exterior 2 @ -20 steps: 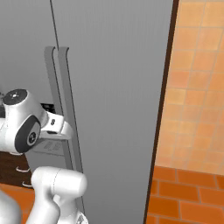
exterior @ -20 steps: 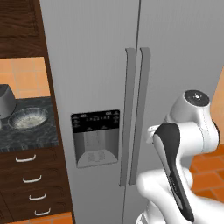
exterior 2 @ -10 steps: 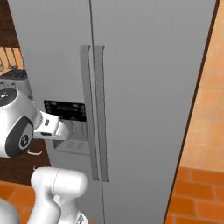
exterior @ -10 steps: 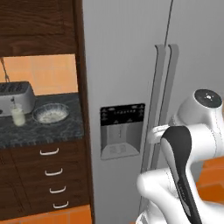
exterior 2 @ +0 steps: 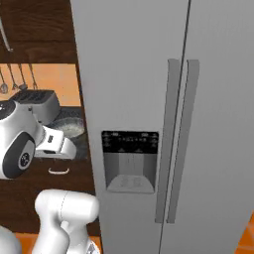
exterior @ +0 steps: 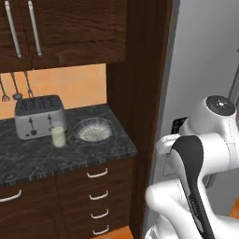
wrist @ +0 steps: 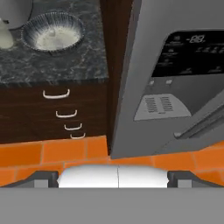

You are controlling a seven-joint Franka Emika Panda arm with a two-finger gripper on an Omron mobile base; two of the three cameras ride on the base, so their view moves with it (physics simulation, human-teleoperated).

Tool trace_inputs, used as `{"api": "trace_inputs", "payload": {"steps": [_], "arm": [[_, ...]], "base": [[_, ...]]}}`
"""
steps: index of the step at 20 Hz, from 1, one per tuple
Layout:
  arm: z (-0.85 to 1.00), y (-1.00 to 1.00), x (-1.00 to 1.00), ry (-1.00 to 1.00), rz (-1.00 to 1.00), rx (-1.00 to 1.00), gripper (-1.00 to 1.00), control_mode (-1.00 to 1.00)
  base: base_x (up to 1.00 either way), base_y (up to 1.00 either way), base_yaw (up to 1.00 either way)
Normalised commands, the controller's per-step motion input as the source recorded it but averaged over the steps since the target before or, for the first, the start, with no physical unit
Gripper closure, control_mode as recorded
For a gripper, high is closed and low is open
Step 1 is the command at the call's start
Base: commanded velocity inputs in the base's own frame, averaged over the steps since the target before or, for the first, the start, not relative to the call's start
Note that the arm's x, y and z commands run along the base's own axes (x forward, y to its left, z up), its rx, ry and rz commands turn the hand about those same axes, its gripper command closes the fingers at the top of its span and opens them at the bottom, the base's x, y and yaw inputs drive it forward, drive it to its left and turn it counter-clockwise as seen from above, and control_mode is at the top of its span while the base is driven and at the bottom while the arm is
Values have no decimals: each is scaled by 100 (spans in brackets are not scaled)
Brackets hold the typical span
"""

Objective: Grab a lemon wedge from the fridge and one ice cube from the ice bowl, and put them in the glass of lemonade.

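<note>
Gripper (wrist: 113, 181) is spread wide and empty; the two dark fingertips sit far apart at the bottom of the hand view with nothing between them. That fits a pre-grasp state: judging by the closed doors, the first job is the fridge, so nothing is held yet.

Fridge (exterior 2: 149, 99): tall grey two-door unit, both doors shut, long vertical handles (exterior 2: 181, 139) side by side at the centre seam, black dispenser panel (exterior 2: 130, 161) on the left door. The hand camera looks down past that dispenser, so the hand hangs near the fridge front, apart from the handles. The lemon wedge is presumably inside, hidden behind the doors.

Counter (exterior: 42, 158): dark speckled stone just left of the fridge, over a drawer stack. Likely staged there so both pickups and the drop are close together.

Toaster (exterior: 39, 116): silver, at the back.

Ice bowl (exterior: 93, 130): wide, shallow, white with dark stripes, whitish contents; sits near the counter's fridge-side end.

Glass of lemonade (exterior: 58, 135): small clear tumbler, pale liquid, upright, just in front of the toaster and beside the bowl, not touching it.
</note>
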Motion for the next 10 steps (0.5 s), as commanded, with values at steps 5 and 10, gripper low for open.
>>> {"api": "trace_inputs", "payload": {"steps": [5,10], "arm": [[0,0,0,0,0,0,-100,100],[0,0,0,0,0,0,-100,100]], "base": [[46,100,-45],[17,100,-39]]}}
